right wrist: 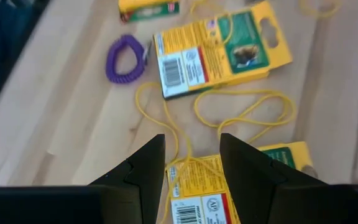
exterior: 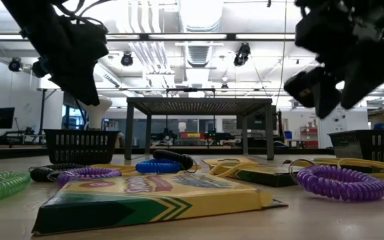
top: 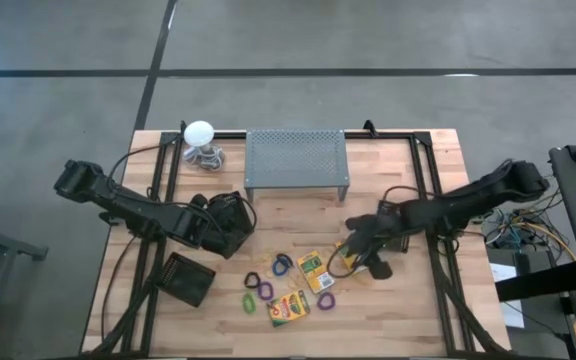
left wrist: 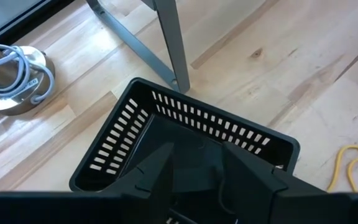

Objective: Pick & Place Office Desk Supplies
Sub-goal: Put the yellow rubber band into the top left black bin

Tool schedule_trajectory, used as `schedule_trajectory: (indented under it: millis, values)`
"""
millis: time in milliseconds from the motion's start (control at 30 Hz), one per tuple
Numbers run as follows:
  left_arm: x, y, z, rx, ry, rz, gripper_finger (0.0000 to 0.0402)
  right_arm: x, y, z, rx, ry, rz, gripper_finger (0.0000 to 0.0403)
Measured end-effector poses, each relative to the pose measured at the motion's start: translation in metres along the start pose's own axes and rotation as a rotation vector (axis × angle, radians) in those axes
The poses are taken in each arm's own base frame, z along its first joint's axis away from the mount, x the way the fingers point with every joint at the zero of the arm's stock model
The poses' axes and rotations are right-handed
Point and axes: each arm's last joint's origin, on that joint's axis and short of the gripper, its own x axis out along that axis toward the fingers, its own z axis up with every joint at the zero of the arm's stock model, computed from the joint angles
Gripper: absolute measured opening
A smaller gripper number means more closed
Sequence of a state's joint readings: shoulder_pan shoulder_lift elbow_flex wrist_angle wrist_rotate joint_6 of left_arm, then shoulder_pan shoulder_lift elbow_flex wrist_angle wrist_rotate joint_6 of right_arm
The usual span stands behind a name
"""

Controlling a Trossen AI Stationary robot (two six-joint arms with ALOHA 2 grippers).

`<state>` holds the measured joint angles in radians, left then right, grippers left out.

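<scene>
High view: the left gripper (top: 230,225) hangs over a black basket (top: 236,208) left of centre, and the left wrist view shows its fingers (left wrist: 160,171) parted with nothing between them, above the basket's slotted wall. A second basket (top: 186,279) sits nearer, toward the table's left edge. The right gripper (top: 360,248) hovers at the right of the supplies; in the right wrist view its fingers (right wrist: 143,168) stand apart and empty over a crayon box (right wrist: 204,208) draped with yellow rubber bands (right wrist: 241,115). A second crayon box (right wrist: 219,50) lies just beyond, showing a barcode label; its small print is too blurred to read. A purple loop (right wrist: 126,59) lies beside it. A third crayon box (top: 288,307) lies nearest, with purple (top: 325,301), green (top: 249,301) and blue loops (top: 283,264) around it. The grey stand (top: 297,160) is at the far middle, a white ball-topped object (top: 200,133) to its left.
</scene>
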<state>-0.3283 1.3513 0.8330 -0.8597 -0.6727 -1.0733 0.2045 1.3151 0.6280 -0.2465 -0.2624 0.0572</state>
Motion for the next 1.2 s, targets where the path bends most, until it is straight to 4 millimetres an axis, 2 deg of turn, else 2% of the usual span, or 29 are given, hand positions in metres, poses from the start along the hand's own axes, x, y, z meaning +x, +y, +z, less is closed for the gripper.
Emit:
schedule_trajectory:
  millis: [333, 567, 867, 1200]
  values:
    - [-0.001, -0.001, 0.001, -0.007, 0.000, -0.007, 0.0142, 0.044, -0.001, 0.009, -0.133, 0.148, 0.023, 0.0148]
    - [-0.001, -0.002, 0.001, -0.019, -0.002, -0.021, 0.0142, 0.062, 0.006, 0.013, -0.178, 0.226, 0.045, 0.0148]
    - [-0.001, -0.004, 0.003, -0.039, -0.013, -0.040, 0.0142, 0.064, 0.009, 0.013, -0.184, 0.260, 0.050, 0.0141]
    - [-0.001, -0.005, 0.003, -0.045, -0.017, -0.047, 0.0142, 0.064, 0.009, 0.014, -0.183, 0.257, 0.048, 0.0101]
